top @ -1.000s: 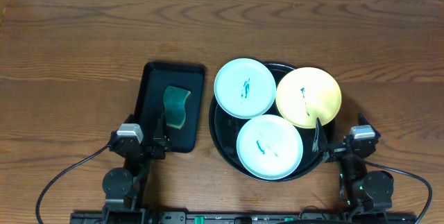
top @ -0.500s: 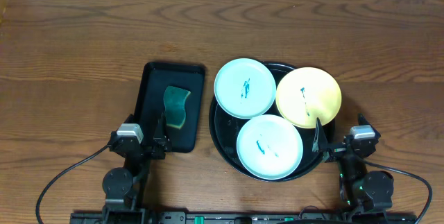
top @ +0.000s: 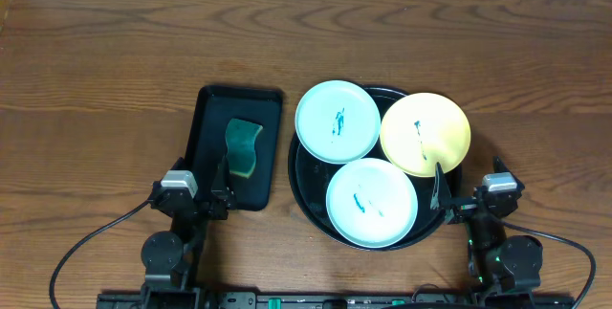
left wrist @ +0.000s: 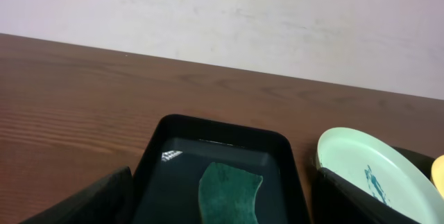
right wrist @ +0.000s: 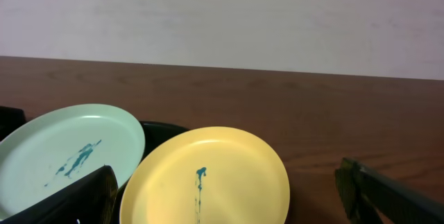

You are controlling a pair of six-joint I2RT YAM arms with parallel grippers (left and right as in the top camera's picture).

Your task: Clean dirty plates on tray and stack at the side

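Nothing has moved since the earlier overhead view; arms, plates and trays hold the same positions. Overhead view: the round black tray sits on the wooden table, right of centre, and carries all three plates. A pale mint plate lies at the tray's far left and overhangs its rim. The yellow plate lies at the far right, also overhanging the rim. A second mint plate lies at the near side, inside the rim. The three plates crowd together with their edges meeting; which one overlaps which cannot be told. Each plate bears a teal smudge at its centre.

Just beside the round tray, to its left, stands a smaller rectangular black tray holding a green sponge with a wavy outline.

The left claw hovers well above the near end of the rectangular tray, jaws spread wide and holding nothing. The right claw hovers well above the near right edge of the round tray, beside the yellow plate, jaws likewise spread wide and empty. In each wrist view the two dark fingers stand at the lower corners, with open space between them.
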